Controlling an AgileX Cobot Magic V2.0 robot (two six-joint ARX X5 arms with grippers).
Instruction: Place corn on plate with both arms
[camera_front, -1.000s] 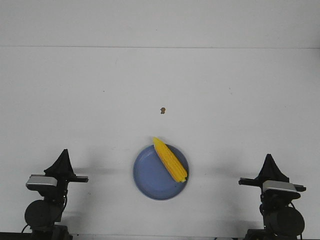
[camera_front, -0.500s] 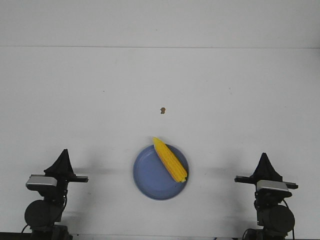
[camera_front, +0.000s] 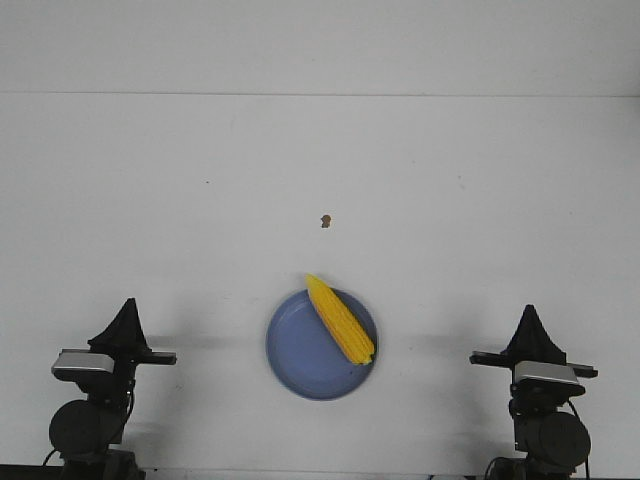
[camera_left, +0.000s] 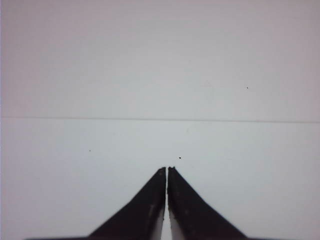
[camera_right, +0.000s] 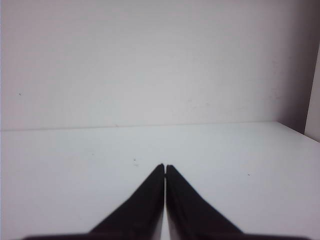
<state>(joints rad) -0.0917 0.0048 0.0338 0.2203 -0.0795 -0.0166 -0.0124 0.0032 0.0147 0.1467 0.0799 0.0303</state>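
Observation:
The yellow corn (camera_front: 340, 318) lies at a slant on the right half of the light-blue plate (camera_front: 298, 352), its narrow tip reaching over the far rim. My left gripper (camera_front: 128, 306) is shut and empty at the near left, far from the plate. My right gripper (camera_front: 528, 312) is shut and empty at the near right, also far from the plate. In the left wrist view the gripper (camera_left: 167, 169) has its jaws together over bare white table. In the right wrist view the gripper (camera_right: 165, 166) has its jaws together too. Neither wrist view shows the corn or plate.
A small brown speck (camera_front: 325, 221) lies on the white table beyond the plate. The table's far edge meets a white wall (camera_front: 320, 50). In the right wrist view the table's side edge (camera_right: 300, 131) shows.
The right arm has shifted slightly left and settled at its near-right spot. The left arm, corn and plate have not moved.

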